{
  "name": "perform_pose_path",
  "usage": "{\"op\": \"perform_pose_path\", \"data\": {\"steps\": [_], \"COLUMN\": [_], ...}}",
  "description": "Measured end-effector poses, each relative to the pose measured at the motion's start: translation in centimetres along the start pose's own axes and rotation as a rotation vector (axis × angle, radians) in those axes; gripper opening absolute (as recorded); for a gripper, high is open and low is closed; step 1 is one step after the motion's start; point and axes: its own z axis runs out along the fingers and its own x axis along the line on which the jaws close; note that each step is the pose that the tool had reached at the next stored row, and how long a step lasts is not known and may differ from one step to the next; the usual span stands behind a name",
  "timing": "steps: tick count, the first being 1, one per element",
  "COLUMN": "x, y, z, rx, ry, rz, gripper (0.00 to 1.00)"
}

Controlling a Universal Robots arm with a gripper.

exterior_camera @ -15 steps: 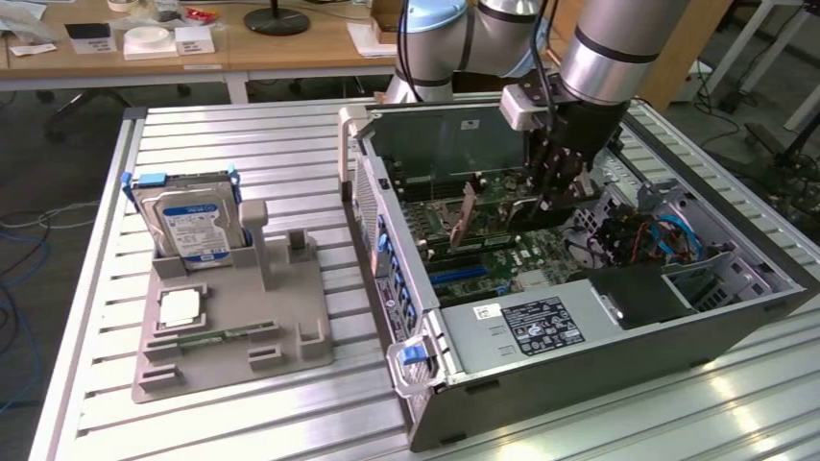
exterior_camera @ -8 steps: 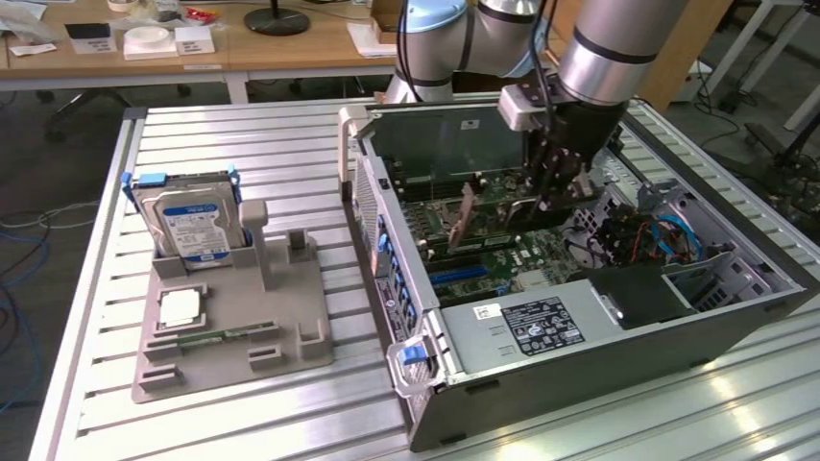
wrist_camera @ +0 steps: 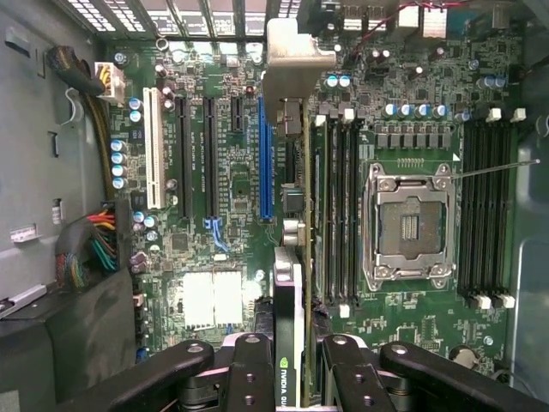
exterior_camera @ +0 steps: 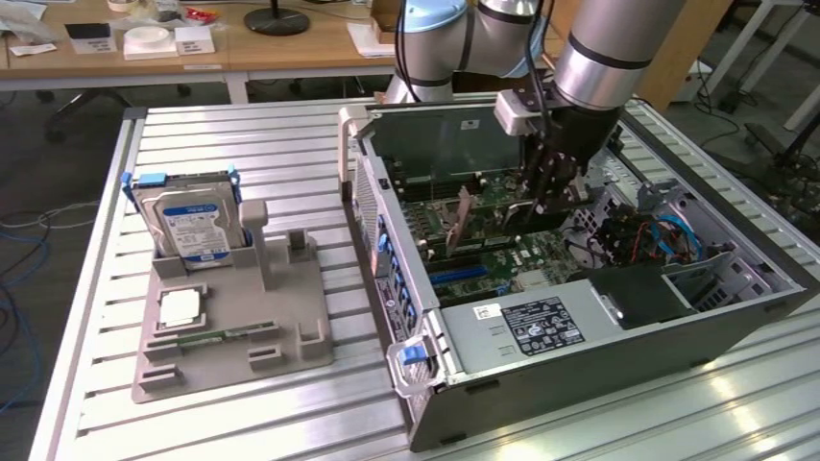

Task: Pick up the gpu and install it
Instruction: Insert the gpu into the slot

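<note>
The gpu (wrist_camera: pixel 294 283) is seen edge-on in the wrist view, with its black cooler side, green card edge and silver end bracket (wrist_camera: pixel 296 51). My gripper (wrist_camera: pixel 296 378) is shut on it, one black finger (wrist_camera: pixel 249 369) on each face. The card hangs upright over the green motherboard (wrist_camera: pixel 214 249), just beside the long blue slot (wrist_camera: pixel 266 154) and between it and the black memory slots (wrist_camera: pixel 341 215). In the exterior view my gripper (exterior_camera: pixel 554 197) reaches down inside the open computer case (exterior_camera: pixel 577 336), with the gpu (exterior_camera: pixel 523 217) dark beneath it, close above the board.
An open CPU socket (wrist_camera: pixel 410 225) lies beside the memory slots. Cable bundles (wrist_camera: pixel 90 249) and the power supply (exterior_camera: pixel 532 322) crowd the case. On the slatted table, a grey fixture (exterior_camera: pixel 276 351) holds a hard drive (exterior_camera: pixel 192 226), a chip (exterior_camera: pixel 180 305) and a memory stick (exterior_camera: pixel 218 336).
</note>
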Motion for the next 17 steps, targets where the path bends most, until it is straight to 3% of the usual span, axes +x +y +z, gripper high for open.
{"op": "perform_pose_path", "data": {"steps": [14, 17], "x": [0.03, 0.05], "y": [0.14, 0.43], "z": [0.50, 0.59], "rx": [0.0001, 0.0024], "ry": [-0.0002, -0.0019], "rz": [0.000, -0.001], "gripper": [0.27, 0.27]}}
